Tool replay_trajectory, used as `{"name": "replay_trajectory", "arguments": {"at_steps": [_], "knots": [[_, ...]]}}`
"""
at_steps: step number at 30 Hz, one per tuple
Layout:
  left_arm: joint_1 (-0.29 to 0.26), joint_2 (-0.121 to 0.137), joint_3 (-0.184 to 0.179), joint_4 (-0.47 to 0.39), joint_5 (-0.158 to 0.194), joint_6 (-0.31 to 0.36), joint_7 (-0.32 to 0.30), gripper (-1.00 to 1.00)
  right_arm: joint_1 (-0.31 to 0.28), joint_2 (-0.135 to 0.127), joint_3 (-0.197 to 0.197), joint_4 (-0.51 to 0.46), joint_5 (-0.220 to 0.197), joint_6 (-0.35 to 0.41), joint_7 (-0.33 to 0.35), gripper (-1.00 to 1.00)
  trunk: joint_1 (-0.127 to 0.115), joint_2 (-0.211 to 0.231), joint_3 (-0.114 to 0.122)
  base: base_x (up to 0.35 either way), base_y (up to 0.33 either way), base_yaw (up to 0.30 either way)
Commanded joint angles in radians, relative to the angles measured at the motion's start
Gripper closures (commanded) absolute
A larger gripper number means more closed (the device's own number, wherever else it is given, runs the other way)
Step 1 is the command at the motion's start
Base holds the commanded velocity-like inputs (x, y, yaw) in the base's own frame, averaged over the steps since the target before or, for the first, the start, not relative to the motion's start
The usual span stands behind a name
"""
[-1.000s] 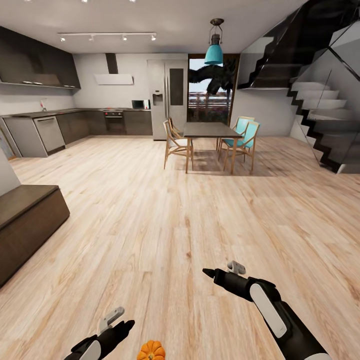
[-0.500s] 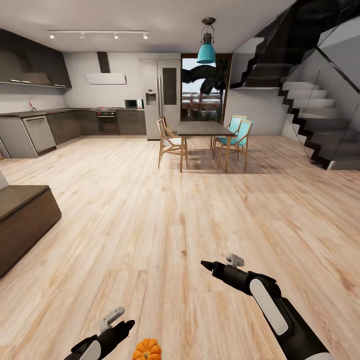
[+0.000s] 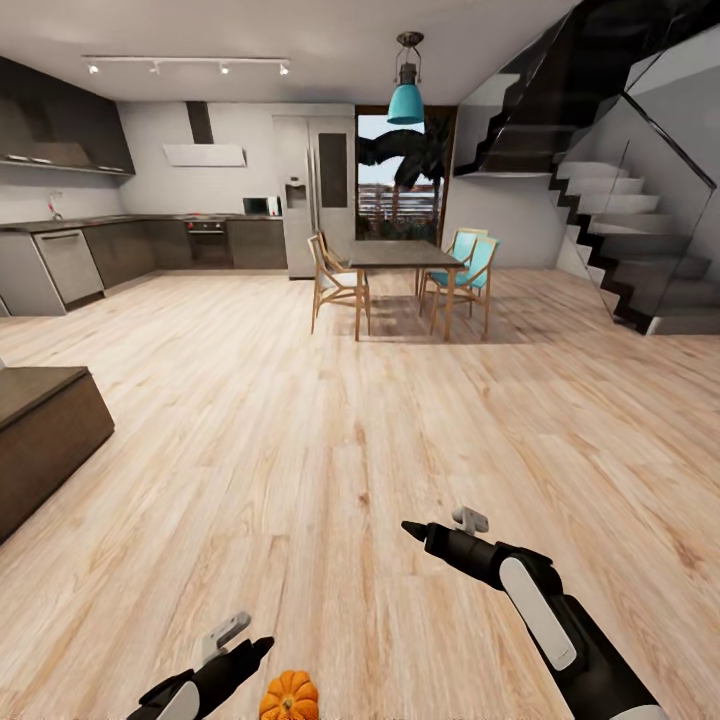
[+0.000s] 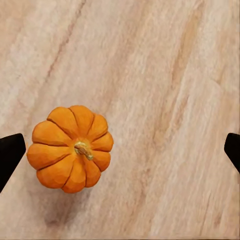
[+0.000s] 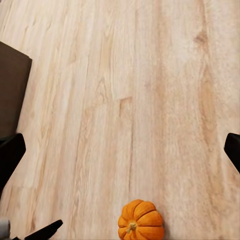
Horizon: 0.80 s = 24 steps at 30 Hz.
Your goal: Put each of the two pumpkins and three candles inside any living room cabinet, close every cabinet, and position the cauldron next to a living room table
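One orange ribbed pumpkin point(image 3: 289, 697) sits on the wooden floor at the bottom edge of the head view. My left gripper point(image 3: 252, 650) hovers just left of it. In the left wrist view, that gripper point(image 4: 120, 150) is open above the floor, and the pumpkin point(image 4: 70, 148) lies between its black fingertips point(image 4: 10, 152), close to one of them. My right gripper point(image 3: 413, 531) is open over bare floor, further forward and to the right. The right wrist view looks past its fingertips point(image 5: 233, 150) at the pumpkin point(image 5: 141, 220). A low dark-brown cabinet point(image 3: 40, 425) stands at the left.
A dining table point(image 3: 400, 254) with wooden and teal chairs point(image 3: 462, 272) stands far ahead under a teal lamp. Dark kitchen units point(image 3: 120, 250) line the back left wall. A staircase point(image 3: 640, 250) rises at the right. Wide wooden floor lies between.
The whole head view has shifted, so the camera moved; the cabinet and table sit further left in the picture. Both arms hold nearly the same pose.
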Motion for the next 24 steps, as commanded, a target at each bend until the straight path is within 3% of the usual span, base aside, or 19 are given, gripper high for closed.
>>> {"name": "replay_trajectory", "arguments": {"at_steps": [1,6,24], "knots": [[-0.001,0.003,-0.004,0.006,0.006,0.002,-0.026,-1.0,-0.001,-0.001,0.001,0.0,0.002,0.003,0.003,-1.0,0.004,-0.008,-0.004,0.0,0.0,0.0],[-0.002,0.017,-0.003,0.048,0.007,0.003,-0.086,-1.0,-0.001,-0.001,0.001,-0.001,0.002,0.003,0.003,-1.0,0.023,-0.043,-0.019,0.0,0.0,-0.014],[-0.002,0.019,-0.003,0.052,0.006,0.002,-0.091,-1.0,-0.001,0.0,0.001,-0.001,0.002,0.003,0.003,-1.0,0.092,-0.169,-0.072,0.0,0.0,-0.033]]}}
